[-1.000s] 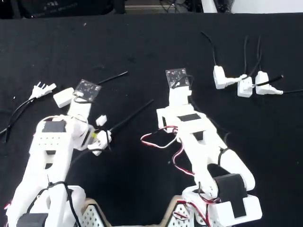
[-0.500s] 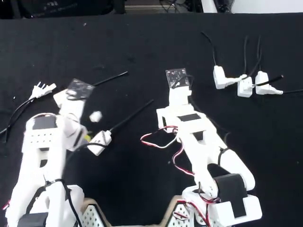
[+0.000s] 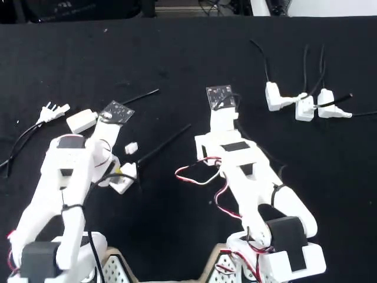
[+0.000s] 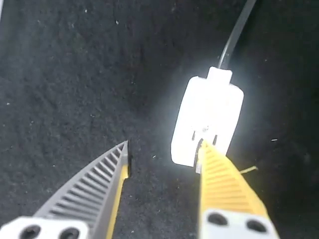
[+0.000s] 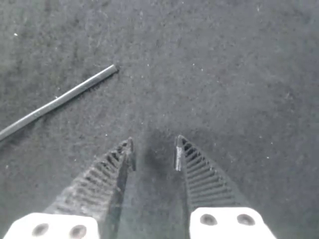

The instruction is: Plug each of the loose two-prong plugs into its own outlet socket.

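A white outlet socket (image 4: pixel 209 117) on a black cable (image 4: pixel 234 35) lies on the black cloth. My left gripper (image 4: pixel 163 147) is open just short of it, with the yellow finger (image 4: pixel 219 179) against the socket's near edge. In the high view this socket (image 3: pixel 126 174) sits beside the left arm. A loose white two-prong plug (image 3: pixel 53 111) lies at the far left, next to another white socket (image 3: pixel 81 121). My right gripper (image 5: pixel 153 149) is open over bare cloth, nothing between its fingers.
Three white sockets with cables stand at the back right (image 3: pixel 305 107). A black cable end (image 5: pixel 65 97) lies ahead of the right gripper. Red and white servo wires (image 3: pixel 203 171) loop beside the right arm. Black cloth (image 3: pixel 177 53) covers the table.
The left arm's wrist swung left, then back right and lower toward the cabled socket. The right arm has not moved.
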Action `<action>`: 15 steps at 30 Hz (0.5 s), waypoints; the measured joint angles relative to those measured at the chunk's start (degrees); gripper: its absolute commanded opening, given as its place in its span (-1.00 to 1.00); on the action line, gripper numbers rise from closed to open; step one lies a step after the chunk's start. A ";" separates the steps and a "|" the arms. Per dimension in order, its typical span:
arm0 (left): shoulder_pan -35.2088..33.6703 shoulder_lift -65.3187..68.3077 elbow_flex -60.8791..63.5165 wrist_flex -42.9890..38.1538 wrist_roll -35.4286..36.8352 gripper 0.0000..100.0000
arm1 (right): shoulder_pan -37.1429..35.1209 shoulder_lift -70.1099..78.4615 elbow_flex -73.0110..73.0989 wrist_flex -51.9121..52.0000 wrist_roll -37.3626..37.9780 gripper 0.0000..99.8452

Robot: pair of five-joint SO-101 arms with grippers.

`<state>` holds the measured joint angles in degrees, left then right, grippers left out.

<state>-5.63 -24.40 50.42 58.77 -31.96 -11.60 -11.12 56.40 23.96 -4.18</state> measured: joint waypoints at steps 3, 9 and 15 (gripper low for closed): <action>-0.09 2.55 -2.20 0.00 -0.09 -0.55 | 0.00 0.00 0.00 0.00 0.00 -0.75; -3.78 4.31 -4.40 -0.18 0.09 -0.55 | 0.00 0.00 0.00 0.00 0.00 -0.75; -8.00 4.57 -4.48 -4.57 -0.18 -0.55 | 0.00 0.00 0.00 0.00 0.00 -0.75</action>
<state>-13.63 -19.82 45.93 54.20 -32.13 -11.60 -11.12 56.40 23.96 -4.18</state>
